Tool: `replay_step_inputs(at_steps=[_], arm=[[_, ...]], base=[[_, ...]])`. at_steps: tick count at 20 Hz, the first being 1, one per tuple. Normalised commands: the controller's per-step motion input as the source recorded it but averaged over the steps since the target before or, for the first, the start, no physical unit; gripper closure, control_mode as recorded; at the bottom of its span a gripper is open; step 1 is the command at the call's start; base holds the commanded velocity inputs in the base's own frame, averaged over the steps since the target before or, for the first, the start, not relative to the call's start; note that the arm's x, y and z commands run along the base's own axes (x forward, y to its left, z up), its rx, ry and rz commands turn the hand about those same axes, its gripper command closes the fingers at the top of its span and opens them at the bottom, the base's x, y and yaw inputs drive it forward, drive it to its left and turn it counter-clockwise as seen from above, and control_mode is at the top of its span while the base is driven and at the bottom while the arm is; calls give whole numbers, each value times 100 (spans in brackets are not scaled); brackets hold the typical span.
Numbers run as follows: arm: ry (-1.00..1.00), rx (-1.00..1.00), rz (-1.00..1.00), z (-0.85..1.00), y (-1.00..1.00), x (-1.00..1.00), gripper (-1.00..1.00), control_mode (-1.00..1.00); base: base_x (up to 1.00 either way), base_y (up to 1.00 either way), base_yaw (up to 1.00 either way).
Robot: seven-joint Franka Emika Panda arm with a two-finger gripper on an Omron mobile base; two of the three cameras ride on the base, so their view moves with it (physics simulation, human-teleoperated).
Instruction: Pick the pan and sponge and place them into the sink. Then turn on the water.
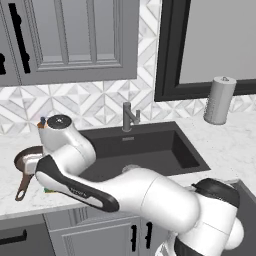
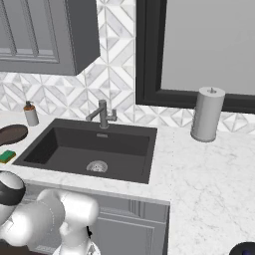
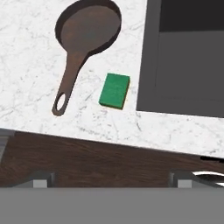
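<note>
Hovering above the marble counter [image 3: 30, 57], the gripper [image 3: 111, 180] had its fingers spread wide with nothing between them. The pan [image 3: 89, 30] and the sponge [image 3: 114, 90] lay side by side, apart, just beside the black sink [image 3: 188, 65].

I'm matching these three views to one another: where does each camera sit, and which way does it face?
Left base view: behind the arm on its left, facing forward and down at the sink and faucet.
Right base view: behind on the right, facing the same sink; white arm at lower left.
Hand view: on the hand, looking down at the pan and sponge beside the sink; open fingers at the bottom.
Shared: sink, pan, sponge.
</note>
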Motion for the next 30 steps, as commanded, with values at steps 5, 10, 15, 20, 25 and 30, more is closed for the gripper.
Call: replay_step_inputs(at_steps=[5,10,15,20,25,30], arm=[[3,-1,0,-15,62,20,-100,-100],[1,-1,0,-21,30,17,-100,-100],[0,0,0,-33,25,15,-100,-100],[0,0,0,-25,26,17,-100,-100],[0,0,0,-19,18,16,-100,-100],[0,0,0,-25,9,16,-100,-100]], base=[[0,0,0],[0,0,0],[0,0,0],[0,0,0],[0,0,0],[0,0,0]])
